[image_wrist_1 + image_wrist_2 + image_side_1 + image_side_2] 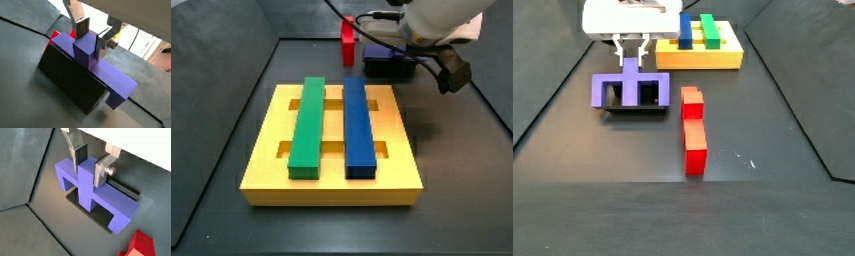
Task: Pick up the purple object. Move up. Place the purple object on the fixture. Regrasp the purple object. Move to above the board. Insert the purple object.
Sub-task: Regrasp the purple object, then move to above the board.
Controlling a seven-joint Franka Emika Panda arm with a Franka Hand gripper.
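Note:
The purple object [100, 75] [100, 198] [613, 90] is an E-shaped block standing upright on the black fixture [70, 80] [633, 108], prongs pointing down. My gripper [91, 46] [89, 175] [633, 62] reaches down over it. Its two silver fingers straddle the stub on top and press on both of its sides. The yellow board [265, 160] [700, 60] lies beyond the fixture. In a side view the arm covers part of the purple object [376, 53].
A green bar [309, 125] and a blue bar [360, 125] lie across the board's slots. A red bar [348, 42] [691, 130] stands close beside the fixture, and its tip shows in both wrist views [55, 36] [140, 245]. Dark walls enclose the floor.

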